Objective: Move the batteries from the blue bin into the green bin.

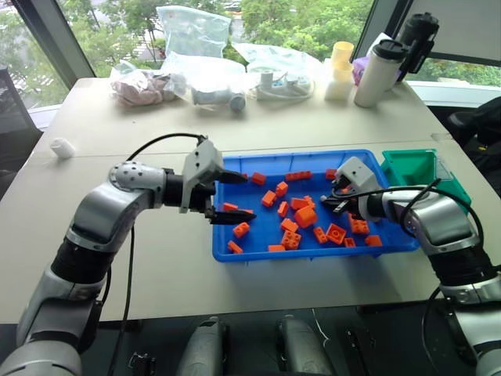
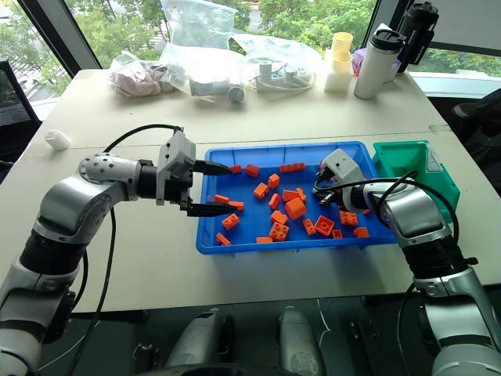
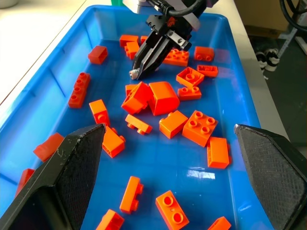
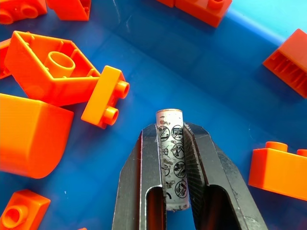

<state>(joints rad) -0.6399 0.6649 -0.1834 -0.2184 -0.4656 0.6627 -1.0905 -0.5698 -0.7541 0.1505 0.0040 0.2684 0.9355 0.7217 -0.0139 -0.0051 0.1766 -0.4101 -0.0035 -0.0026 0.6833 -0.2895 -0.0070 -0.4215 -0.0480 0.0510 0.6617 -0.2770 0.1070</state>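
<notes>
A grey-silver battery with printed symbols sits lengthwise between the fingers of my right gripper, which is shut on it low over the floor of the blue bin. This gripper is at the bin's right part, amid several orange bricks. My left gripper hangs open over the bin's left end, pointing right, with nothing between its fingers. The green bin stands against the blue bin's right side and looks empty in its visible part.
Orange bricks are scattered all over the blue bin's floor. At the table's back lie plastic bags, a white tumbler, a black bottle and yellow cups. A small white object lies far left.
</notes>
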